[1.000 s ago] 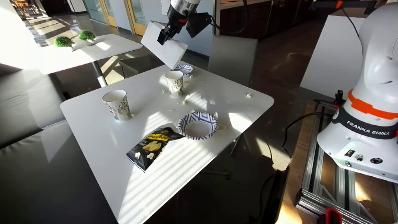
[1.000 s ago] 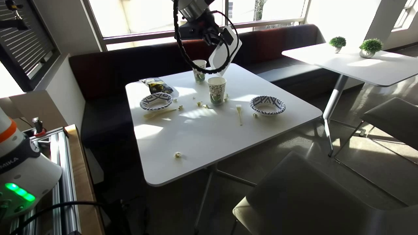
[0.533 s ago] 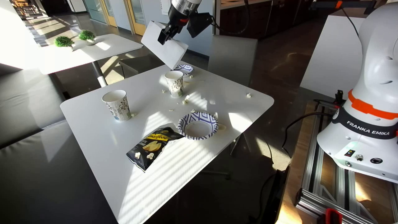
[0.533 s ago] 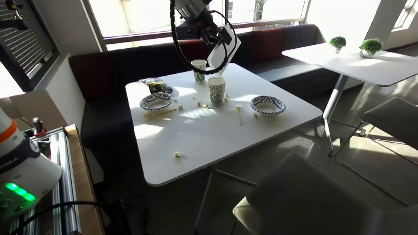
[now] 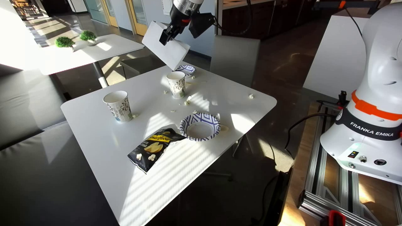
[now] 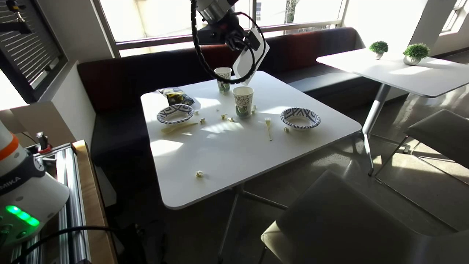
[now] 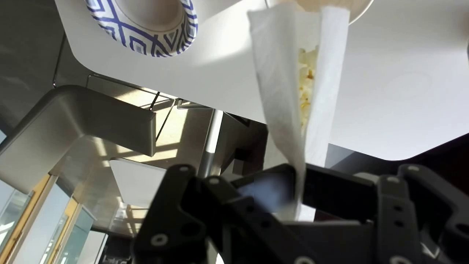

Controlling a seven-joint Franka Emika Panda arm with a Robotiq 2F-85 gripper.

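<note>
My gripper is shut on the pinched edge of a white paper bag. Yellowish popcorn shows inside the bag through its parted sides. In both exterior views the bag hangs tilted above the table's far part, its lower corner close to a patterned paper cup and a blue-and-white bowl. Whether the bag touches either cannot be told. A pale round rim, cut off by the top edge of the wrist view, lies beyond the bag's mouth. Bag and gripper are partly behind a cable loop.
On the white table stand another cup and another bowl, with a black popcorn bag. A fork, a spoon and several popcorn pieces lie about. Chairs and a bench surround it.
Early in the last second, gripper and bag shifted very slightly, leftward in an exterior view. Since then they have stayed almost still. The grip on the bag looks the same.
</note>
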